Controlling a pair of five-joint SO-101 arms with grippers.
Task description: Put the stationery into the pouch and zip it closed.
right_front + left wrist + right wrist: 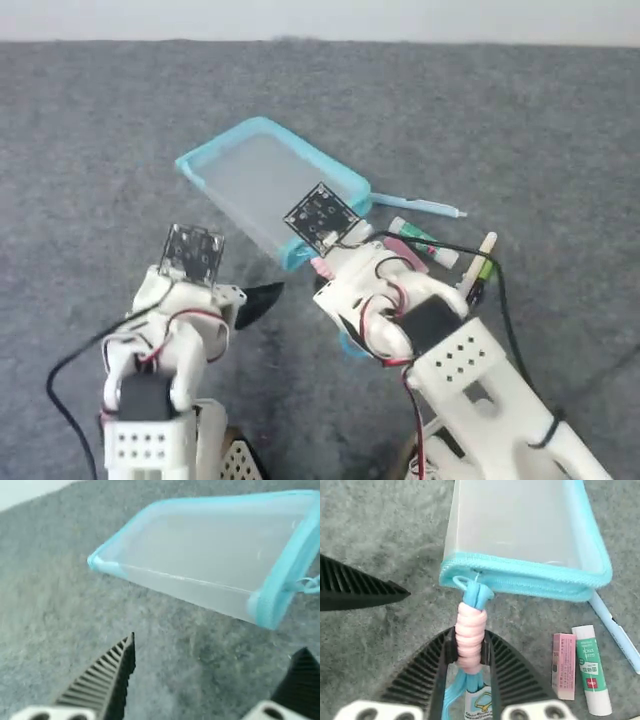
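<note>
The translucent light-blue pouch has its near end lifted off the grey carpet. My right gripper is shut on the pink zipper pull at the pouch's near corner. Just short of the pouch's near edge, my left gripper stands open over bare carpet, holding nothing. To the right of the pouch lie a blue pen, a glue stick and a pink eraser.
A cream and green marker lies by the right arm, under its black cable. One black finger of the left gripper reaches into the right wrist view. Grey carpet spreads open to the left and behind the pouch.
</note>
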